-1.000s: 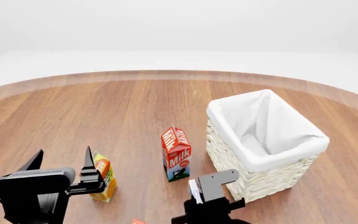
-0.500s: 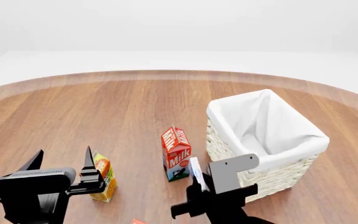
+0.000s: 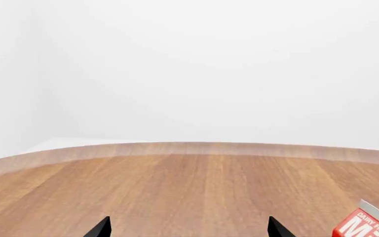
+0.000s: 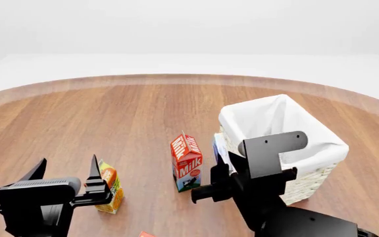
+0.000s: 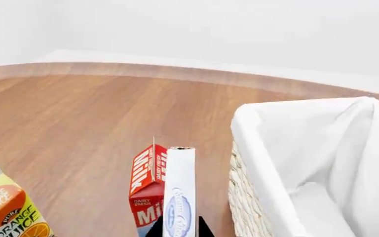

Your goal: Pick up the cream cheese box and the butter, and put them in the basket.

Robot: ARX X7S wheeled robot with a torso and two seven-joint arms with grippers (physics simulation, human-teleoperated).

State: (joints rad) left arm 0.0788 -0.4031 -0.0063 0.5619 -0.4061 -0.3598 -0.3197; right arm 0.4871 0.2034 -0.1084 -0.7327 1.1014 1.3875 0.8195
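The right gripper pinches the cream cheese box, a thin white carton with a blue oval mark, holding it on edge and clear of the table. In the head view the box shows as a narrow white sliver just beside the near left corner of the basket, between it and the milk carton. The right arm's black housing covers part of the basket's front wall.

The basket, pale wicker with a white cloth liner folded over its rim, stands on the wooden table to the right of centre; the right wrist view looks down into its liner. The red-and-white milk carton stands upright just left of the held box.

The left gripper hangs low at the left with its 2 black fingers spread apart and nothing between them; only their tips reach into the left wrist view, which faces bare wood and a corner of the milk carton. An orange juice carton stands just beside the left gripper.

A small red corner shows at the bottom edge of the head view; whether it is the butter cannot be told.
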